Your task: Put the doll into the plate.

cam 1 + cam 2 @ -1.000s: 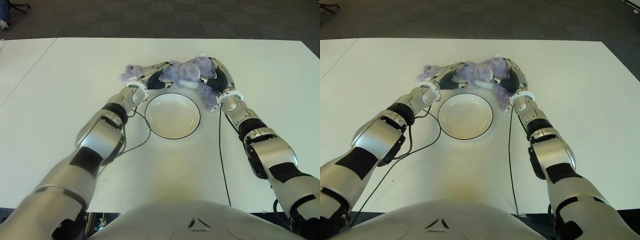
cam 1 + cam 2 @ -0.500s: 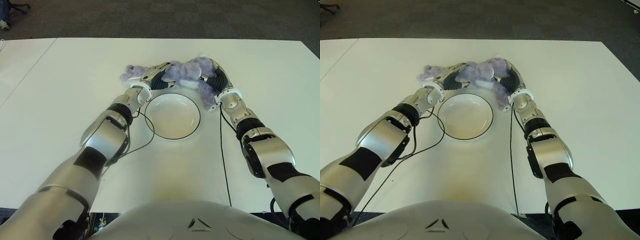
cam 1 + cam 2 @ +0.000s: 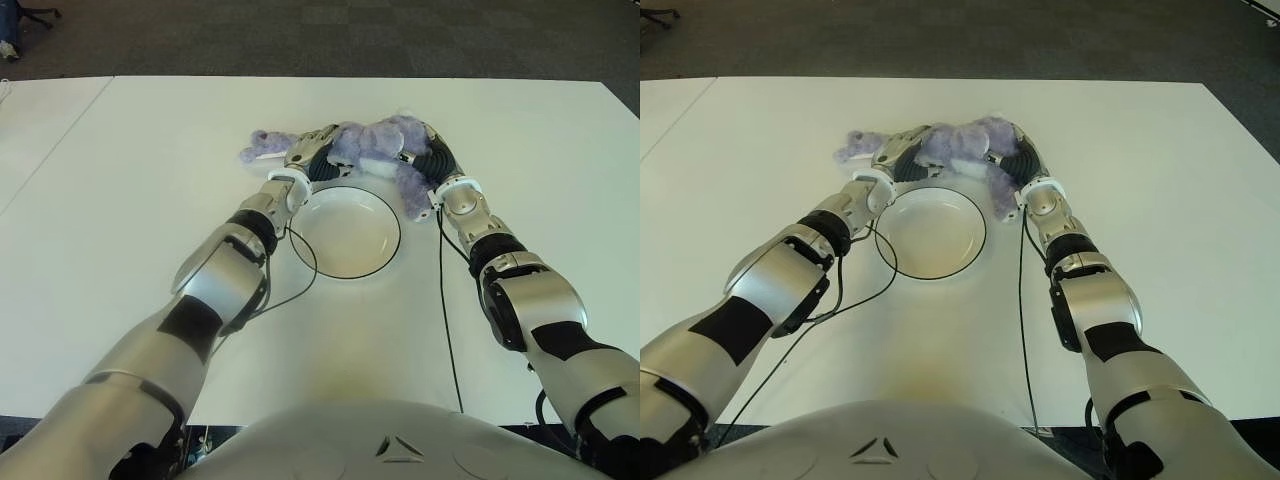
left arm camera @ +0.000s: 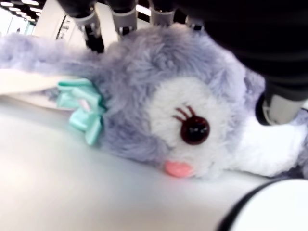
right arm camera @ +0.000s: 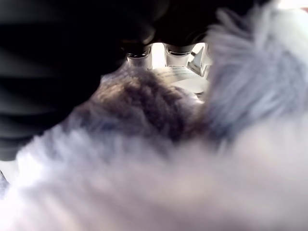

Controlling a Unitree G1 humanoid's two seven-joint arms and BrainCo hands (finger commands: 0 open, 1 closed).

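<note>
A purple plush doll (image 3: 372, 140) with a white face and a teal bow (image 4: 84, 108) lies on its side on the white table (image 3: 150, 180), just behind the white plate (image 3: 346, 235) with a dark rim. My left hand (image 3: 312, 152) is at the doll's head end, its fingers (image 4: 122, 12) curled over the top of the head. At the body end, my right hand (image 3: 428, 160) is wrapped around the fur, which fills the right wrist view (image 5: 192, 168). One long ear (image 3: 258, 148) sticks out to the left. The doll's face touches the table.
Black cables run from both wrists across the table, one looping beside the plate's left rim (image 3: 300, 270), one along the right forearm (image 3: 443, 300). Dark carpet (image 3: 300, 35) lies beyond the far table edge.
Both wrists have drawn closer together behind the plate, and the hands have not tightened on the doll. The doll has barely shifted.
</note>
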